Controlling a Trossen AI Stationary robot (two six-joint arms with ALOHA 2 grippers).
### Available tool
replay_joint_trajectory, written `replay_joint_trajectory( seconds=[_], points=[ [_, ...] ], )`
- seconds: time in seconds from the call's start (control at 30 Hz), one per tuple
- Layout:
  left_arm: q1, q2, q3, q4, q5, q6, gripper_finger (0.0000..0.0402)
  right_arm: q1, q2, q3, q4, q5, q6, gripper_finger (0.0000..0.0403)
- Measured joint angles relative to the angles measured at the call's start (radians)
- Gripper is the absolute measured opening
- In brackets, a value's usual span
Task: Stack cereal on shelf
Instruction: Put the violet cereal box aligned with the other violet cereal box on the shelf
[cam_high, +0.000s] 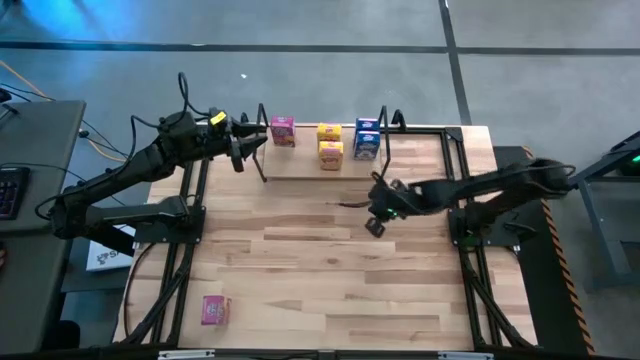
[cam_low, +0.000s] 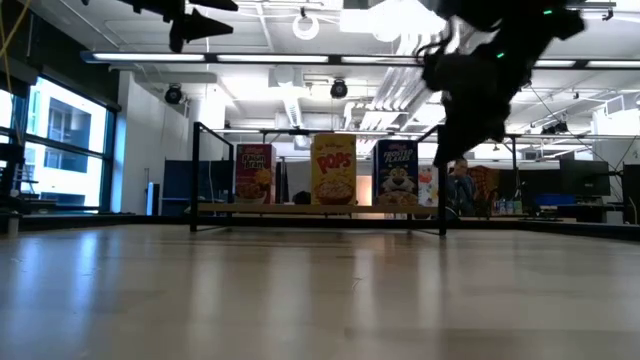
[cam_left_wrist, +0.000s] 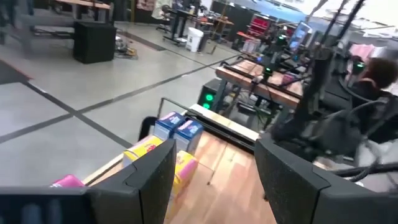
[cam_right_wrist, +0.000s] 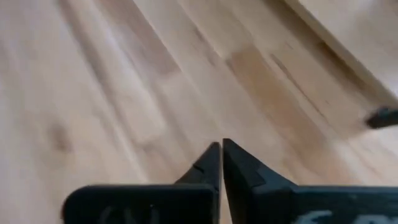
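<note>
Five cereal boxes stand on the shelf (cam_high: 300, 172): a pink one (cam_high: 283, 131), two yellow (cam_high: 329, 143), two blue (cam_high: 366, 139). One pink box (cam_high: 214, 310) lies well apart from the shelf (near the table's front-left corner). The left gripper (cam_high: 243, 152) hangs partly open over the shelf's left end, and the right gripper (cam_high: 377, 222) hovers closed and empty just in front of the shelf.

You have open counter (cam_high: 320, 270) across the middle and near edge; only one pink box (cam_high: 215, 310) sits by the near left corner. At the far edge, the shelf (cam_high: 330, 165) carries pink, yellow and blue boxes (cam_high: 330, 145), with wire uprights (cam_high: 262, 145) at each end. The left claw (cam_high: 240, 150) hangs at its left end; the right claw (cam_high: 377, 222), pinched together, is over mid-counter.
</note>
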Motion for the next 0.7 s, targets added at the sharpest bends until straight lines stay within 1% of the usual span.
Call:
replay_joint_trajectory(
  seconds=[0.1, 0.2, 0.27, 0.37, 0.43, 0.53, 0.7],
  points=[
    [0.0, 0.0, 0.0, 0.0, -0.044, -0.007, 0.0209, 0.027, -0.118, -0.101, 0.167, 0.002, 0.049, 0.0],
    [0.001, 0.0, 0.0, 0.001, -0.069, -0.02, 0.0209, 0.034, -0.208, -0.179, 0.38, 0.015, 0.064, 0.0],
    [0.001, 0.0, 0.0, 0.001, -0.07, -0.029, 0.0209, 0.033, -0.245, -0.219, 0.534, 0.036, 0.061, 0.0],
    [0.001, 0.0, 0.0, 0.001, -0.065, -0.043, 0.0209, 0.024, -0.27, -0.25, 0.764, 0.087, 0.009, 0.0],
    [0.001, 0.0, 0.0, 0.001, -0.054, -0.044, 0.0209, 0.015, -0.272, -0.25, 0.871, 0.107, -0.038, 0.0],
    [0.001, 0.0, 0.0, 0.001, -0.028, -0.04, 0.0209, -0.005, -0.272, -0.229, 0.967, 0.109, -0.102, 0.0],
    [0.001, 0.0, 0.0, 0.001, 0.06, 0.003, 0.0209, -0.032, -0.271, -0.186, 0.982, 0.109, -0.17, 0.0]
  ],
)
